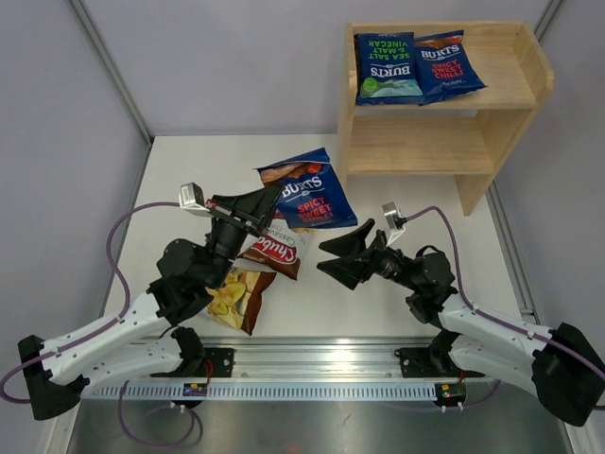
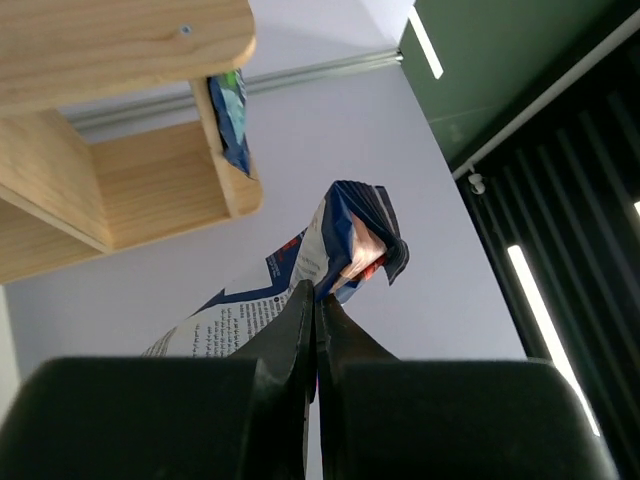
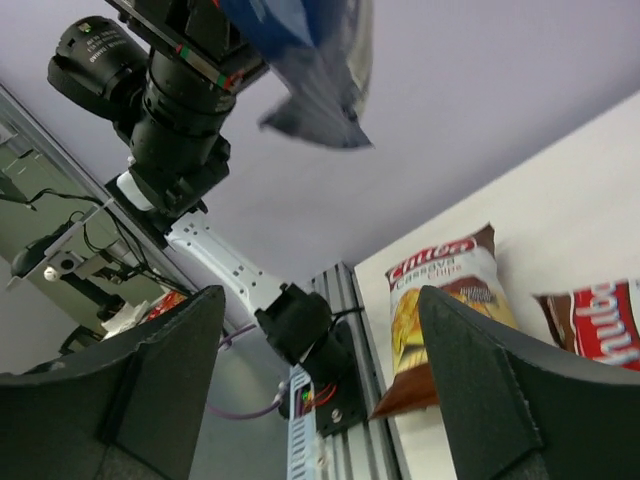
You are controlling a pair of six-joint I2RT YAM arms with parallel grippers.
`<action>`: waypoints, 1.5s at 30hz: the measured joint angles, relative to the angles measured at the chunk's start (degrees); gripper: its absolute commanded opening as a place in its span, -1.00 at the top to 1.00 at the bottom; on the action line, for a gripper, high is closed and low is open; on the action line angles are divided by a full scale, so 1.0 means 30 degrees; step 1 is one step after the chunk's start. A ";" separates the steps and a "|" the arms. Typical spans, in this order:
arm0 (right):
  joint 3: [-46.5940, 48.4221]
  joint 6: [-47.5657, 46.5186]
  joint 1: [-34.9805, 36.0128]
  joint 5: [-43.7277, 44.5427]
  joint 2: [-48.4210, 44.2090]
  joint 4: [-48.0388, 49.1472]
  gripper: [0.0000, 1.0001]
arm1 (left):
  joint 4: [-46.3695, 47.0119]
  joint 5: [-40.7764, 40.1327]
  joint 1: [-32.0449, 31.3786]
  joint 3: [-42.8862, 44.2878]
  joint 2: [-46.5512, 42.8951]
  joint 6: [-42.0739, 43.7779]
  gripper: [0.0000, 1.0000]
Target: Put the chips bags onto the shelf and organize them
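Note:
My left gripper [image 1: 271, 200] is shut on the left edge of a dark blue, red-lettered Burts chips bag [image 1: 309, 189], which it holds above the table. In the left wrist view the jaws [image 2: 316, 296] pinch that bag [image 2: 345, 235], with the shelf [image 2: 120, 40] beyond it. Two more Burts bags [image 1: 388, 68] [image 1: 449, 64] lie flat on the top tier of the wooden shelf [image 1: 425, 142]. Two brown-and-white Chuba bags [image 1: 274, 253] [image 1: 238, 296] lie on the table under the left arm. My right gripper [image 1: 333, 257] is open and empty, pointing left toward the Chuba bags [image 3: 450, 300].
The shelf's lower tier [image 1: 416, 151] holds nothing. The aluminium rail [image 1: 312, 364] with both arm bases runs along the near edge. Grey walls enclose the table on the left and at the back.

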 measured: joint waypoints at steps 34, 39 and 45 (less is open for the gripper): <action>0.0022 -0.4306 0.1668 0.5348 -0.3155 0.4444 0.98 | 0.1341 -0.1967 -0.3891 0.0036 0.1406 -0.1756 0.48; 0.1202 -0.4313 0.1668 0.5457 -0.4554 0.0736 1.00 | 0.0648 -0.2186 -0.3891 0.0087 0.0831 0.0634 -0.98; 0.5166 -0.4364 0.1668 0.5144 -0.6324 -0.6513 1.00 | -0.0277 -0.2076 -0.3876 0.1100 0.0590 0.4197 -0.98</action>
